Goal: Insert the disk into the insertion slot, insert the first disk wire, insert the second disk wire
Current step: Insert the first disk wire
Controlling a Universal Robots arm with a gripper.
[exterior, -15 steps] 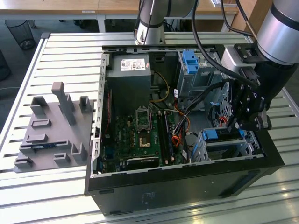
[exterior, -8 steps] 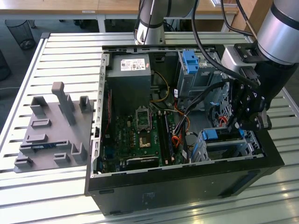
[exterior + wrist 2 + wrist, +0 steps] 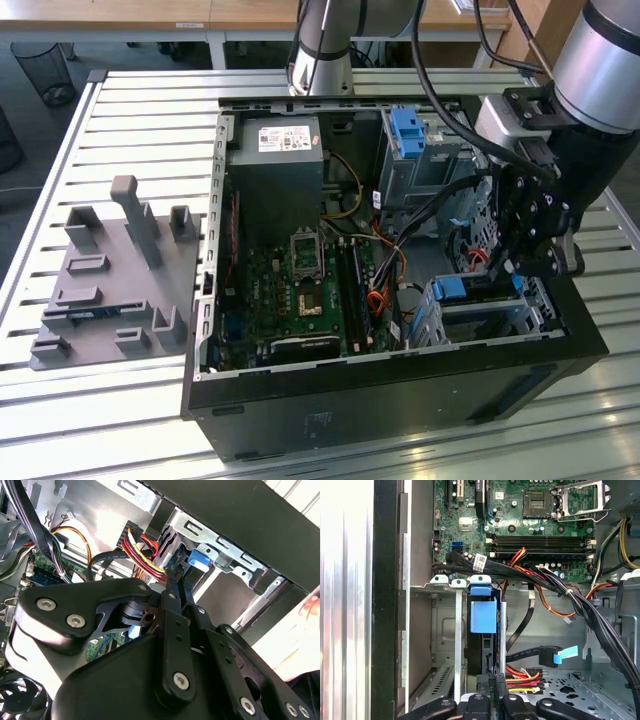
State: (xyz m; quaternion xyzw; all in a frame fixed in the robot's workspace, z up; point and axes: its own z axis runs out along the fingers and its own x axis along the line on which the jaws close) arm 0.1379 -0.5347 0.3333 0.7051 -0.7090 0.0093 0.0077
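Deep inside the open computer case (image 3: 400,385), my hand (image 3: 492,684) is pressed together just behind the disk (image 3: 483,616), its blue carrier edge-on within the perforated silver insertion slot (image 3: 445,635); the white cable tag (image 3: 479,561) is unreadable.

i see the disk (image 3: 483,612) in its bright blue carrier just ahead of my black gripper (image 3: 490,684), inside the silver-grey insertion slot (image 3: 458,630). red, yellow and orange wires (image 3: 522,676) lie beside the gripper, with the green motherboard (image 3: 520,510) further ahead.

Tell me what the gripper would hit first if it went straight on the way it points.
Most likely the disk, sitting in the insertion slot straight ahead of the gripper in the first wrist view. Depth is unclear; they may be touching.
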